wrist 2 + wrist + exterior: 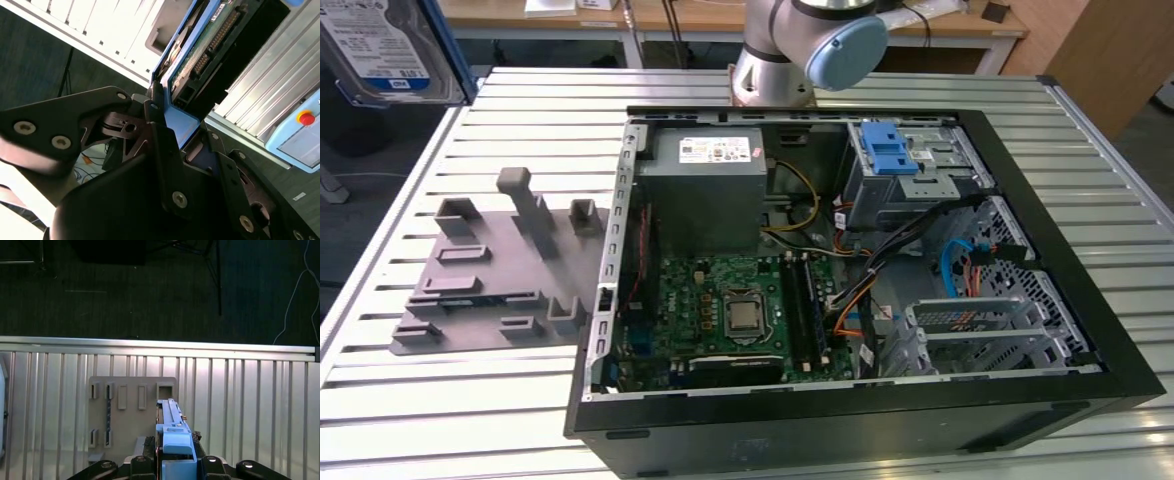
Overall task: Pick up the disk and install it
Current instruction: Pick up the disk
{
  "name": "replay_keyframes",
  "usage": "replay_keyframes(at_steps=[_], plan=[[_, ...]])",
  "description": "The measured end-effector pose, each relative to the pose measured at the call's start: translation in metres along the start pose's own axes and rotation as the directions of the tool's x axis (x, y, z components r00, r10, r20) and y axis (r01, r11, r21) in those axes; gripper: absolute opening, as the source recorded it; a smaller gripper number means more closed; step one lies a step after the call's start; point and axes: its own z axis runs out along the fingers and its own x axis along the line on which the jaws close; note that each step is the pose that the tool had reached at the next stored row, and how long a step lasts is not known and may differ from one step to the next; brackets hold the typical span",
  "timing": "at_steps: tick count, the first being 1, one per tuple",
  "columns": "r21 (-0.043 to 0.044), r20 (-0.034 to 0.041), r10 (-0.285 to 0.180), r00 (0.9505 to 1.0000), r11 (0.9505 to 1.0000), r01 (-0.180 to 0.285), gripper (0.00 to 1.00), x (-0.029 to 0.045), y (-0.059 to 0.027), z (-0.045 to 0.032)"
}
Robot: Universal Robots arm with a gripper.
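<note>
The disk (pixel 380 50), silver with a white-and-blue label and a blue carrier frame, hangs high in the air at the exterior view's upper left, off the table's corner. In the first wrist view the disk (pixel 172 432) stands edge-on, and my gripper (pixel 176 462) is shut on its blue frame. The second wrist view shows the black fingers (pixel 157 125) clamping the blue frame (pixel 180 127), with the disk's circuit board (pixel 205 45) beyond them. Below the held disk lies the grey holder plate (pixel 130 410) on the slatted table.
An open computer case (pixel 1067 240) lies on the slatted table (pixel 480 400). Inside it are a drive cage with a blue latch (pixel 891 150), a grey power supply box (pixel 707 185) and the motherboard (pixel 720 310). The grey holder plate (pixel 494 270) sits at the case's left in the exterior view.
</note>
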Motion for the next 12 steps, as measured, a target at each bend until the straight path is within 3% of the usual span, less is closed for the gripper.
replay_keyframes(at_steps=[8,12], plan=[[0.0001,0.0,0.0,1.0,1.0,0.0,0.37,0.0099,0.0003,-0.0001],[-0.0001,-0.0001,0.0,1.0,1.0,0.0,0.37,0.0106,0.0003,-0.0016]])
